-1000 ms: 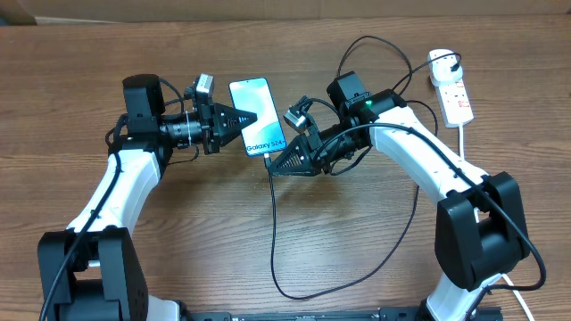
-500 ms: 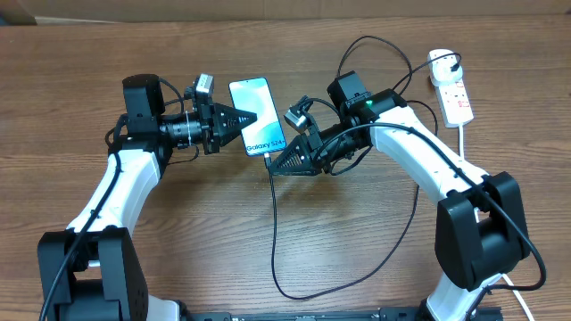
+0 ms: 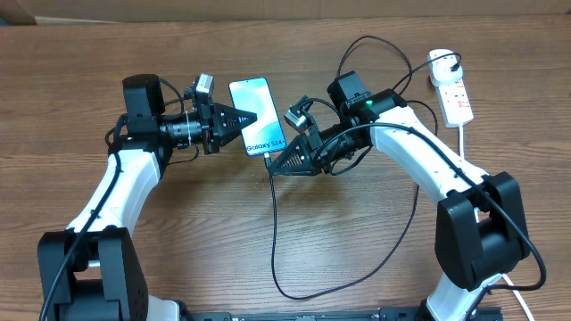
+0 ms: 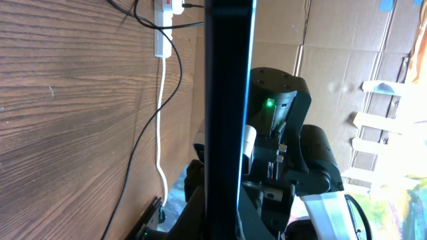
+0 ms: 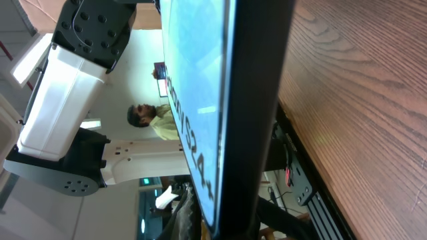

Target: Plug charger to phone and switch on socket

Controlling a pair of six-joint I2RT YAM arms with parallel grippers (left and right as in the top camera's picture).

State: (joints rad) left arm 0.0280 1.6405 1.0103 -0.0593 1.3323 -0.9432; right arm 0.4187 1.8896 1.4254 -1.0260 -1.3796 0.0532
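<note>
My left gripper (image 3: 252, 117) is pinched on the left edge of the phone (image 3: 257, 127), holding it well above the table, while my right gripper (image 3: 273, 164) meets its lower end, closed on what seems to be the connector tip of the charger (image 3: 273, 234). The cable trails down from my right fingertips, so I judge the plugging-in underway or just finished, though no view shows the port itself. The socket (image 3: 455, 94) lies well beyond my right arm, its switch untouched, so that step remains.
</note>
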